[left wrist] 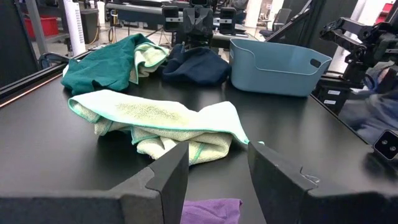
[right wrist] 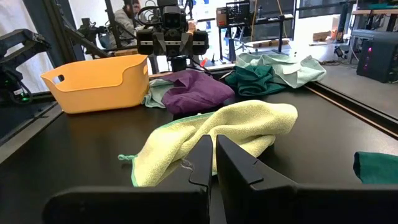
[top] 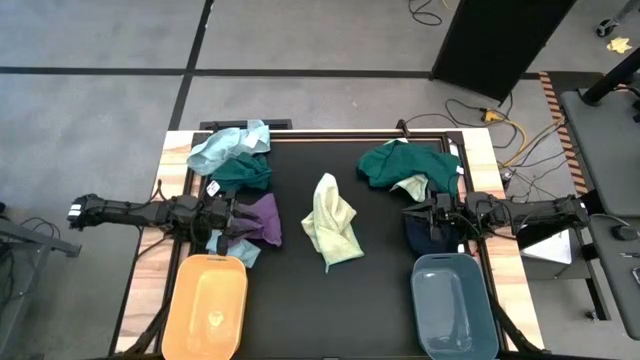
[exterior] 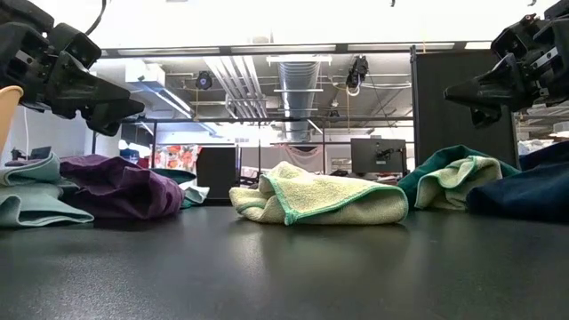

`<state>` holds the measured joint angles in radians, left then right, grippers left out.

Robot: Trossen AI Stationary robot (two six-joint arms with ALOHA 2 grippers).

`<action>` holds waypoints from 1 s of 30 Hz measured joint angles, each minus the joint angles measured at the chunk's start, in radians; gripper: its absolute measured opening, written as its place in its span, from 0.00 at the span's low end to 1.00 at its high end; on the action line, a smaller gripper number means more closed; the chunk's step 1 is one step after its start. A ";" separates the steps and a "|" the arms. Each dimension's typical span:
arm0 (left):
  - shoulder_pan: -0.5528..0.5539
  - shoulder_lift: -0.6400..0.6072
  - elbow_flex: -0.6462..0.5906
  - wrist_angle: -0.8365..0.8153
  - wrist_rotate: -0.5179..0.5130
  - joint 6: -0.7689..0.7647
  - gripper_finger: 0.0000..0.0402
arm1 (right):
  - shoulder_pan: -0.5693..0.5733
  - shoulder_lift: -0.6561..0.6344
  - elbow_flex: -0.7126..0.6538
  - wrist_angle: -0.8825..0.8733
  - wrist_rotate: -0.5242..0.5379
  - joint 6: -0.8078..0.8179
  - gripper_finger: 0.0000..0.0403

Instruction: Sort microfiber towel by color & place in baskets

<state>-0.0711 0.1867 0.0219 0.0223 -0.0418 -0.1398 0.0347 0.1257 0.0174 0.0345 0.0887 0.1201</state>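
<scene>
My left gripper (top: 240, 213) (left wrist: 217, 155) hovers open above a purple towel (top: 262, 220) (exterior: 120, 187), at the table's left, touching nothing. My right gripper (top: 408, 213) (right wrist: 214, 149) is shut and raised above a navy towel (top: 428, 238) (left wrist: 194, 64), at the table's right. A pale yellow-green towel (top: 333, 220) (exterior: 320, 197) lies crumpled mid-table between them. Dark green towels lie far left (top: 240, 172) and far right (top: 405, 162); the right one has a pale towel (top: 412, 186) tucked in it. Light blue towels lie far left (top: 225, 145) and by the orange-yellow basket (top: 208, 305). The grey-blue basket (top: 452, 305) stands near right.
Both baskets stand at the near edge, the orange-yellow basket (right wrist: 96, 81) on the left and the grey-blue basket (left wrist: 273, 65) on the right. Bare black table top (top: 330, 310) lies between them. Cables and a dark cabinet (top: 500, 40) sit beyond the far right corner.
</scene>
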 joint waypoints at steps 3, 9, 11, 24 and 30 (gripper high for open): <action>0.000 0.000 0.000 0.000 0.000 0.000 0.38 | 0.000 0.000 0.000 0.008 0.001 -0.017 0.03; 0.000 0.000 0.000 0.000 0.000 0.000 0.38 | 0.000 0.000 0.000 0.032 0.013 0.062 0.03; 0.000 0.000 0.000 0.000 0.000 0.000 0.38 | 0.000 0.000 0.000 0.071 0.017 0.208 0.03; 0.000 0.001 0.000 0.000 0.000 0.000 0.38 | 0.065 0.239 0.052 0.518 -0.018 0.362 0.03; 0.000 0.002 0.000 0.000 0.000 0.000 0.38 | 0.157 0.574 0.120 0.532 0.004 0.232 0.13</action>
<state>-0.0711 0.1883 0.0219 0.0223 -0.0418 -0.1398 0.1921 0.6998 0.1369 0.5665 0.0926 0.3521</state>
